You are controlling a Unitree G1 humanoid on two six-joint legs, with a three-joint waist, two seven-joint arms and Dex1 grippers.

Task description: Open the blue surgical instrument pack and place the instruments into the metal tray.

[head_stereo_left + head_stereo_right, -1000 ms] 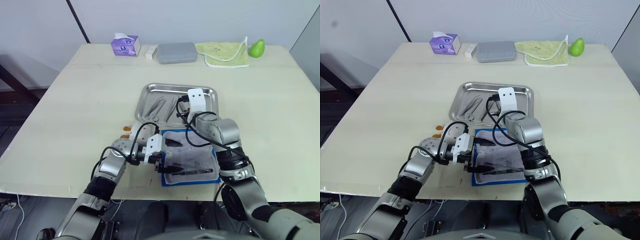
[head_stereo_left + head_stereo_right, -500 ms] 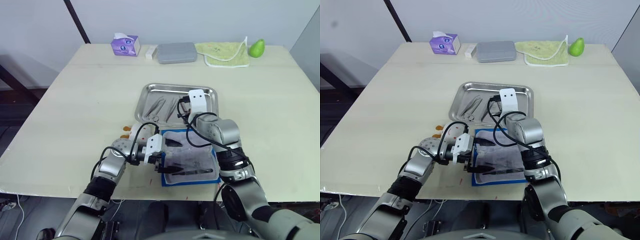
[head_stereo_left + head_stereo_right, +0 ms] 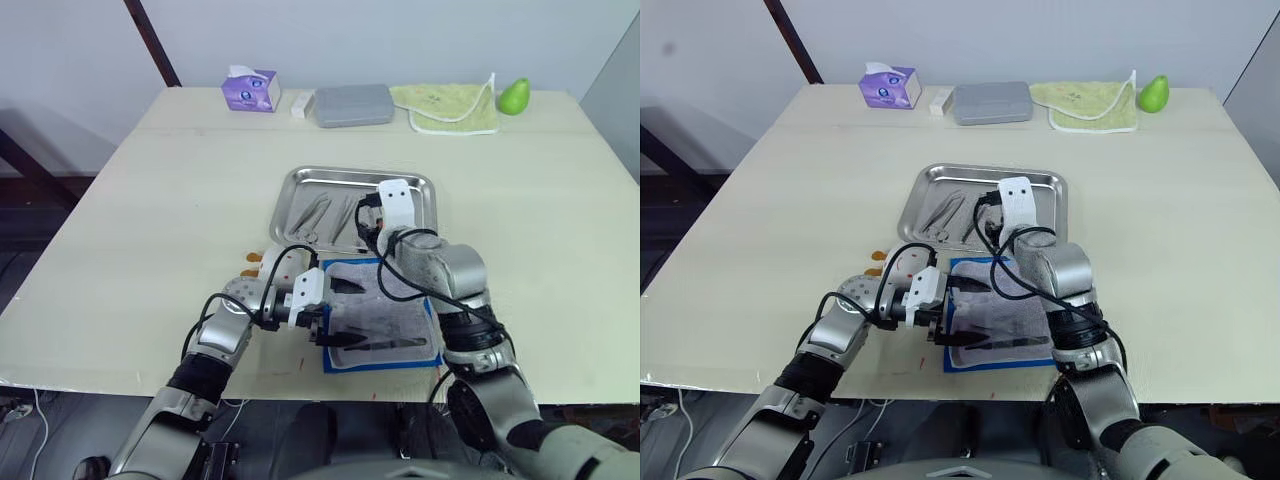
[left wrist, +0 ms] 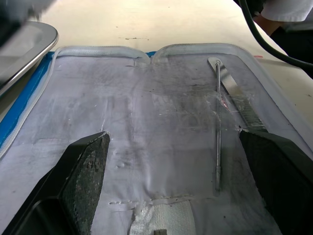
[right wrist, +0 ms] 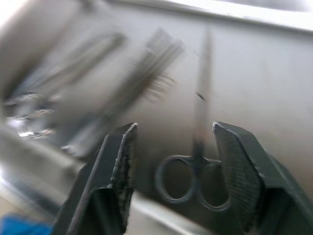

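Well beyond both jaws, along the table's [image 3: 150, 200] far edge: purple tissue box [image 3: 250, 91], grey case [image 3: 353, 105], green cloth [image 3: 446, 107], green pear [image 3: 514, 96].

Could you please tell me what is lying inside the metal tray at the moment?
Inside the metal tray lie several instruments, among them scissors beneath the right tool. That arm covers part of the tray floor, so an exact count isn't possible.

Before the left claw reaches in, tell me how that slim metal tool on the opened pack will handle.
The slim metal tool looks stiff and probably light. It lies flat on the pack's crinkled clear sheet, so it may slide rather than lift. The sheet itself looks floppy.
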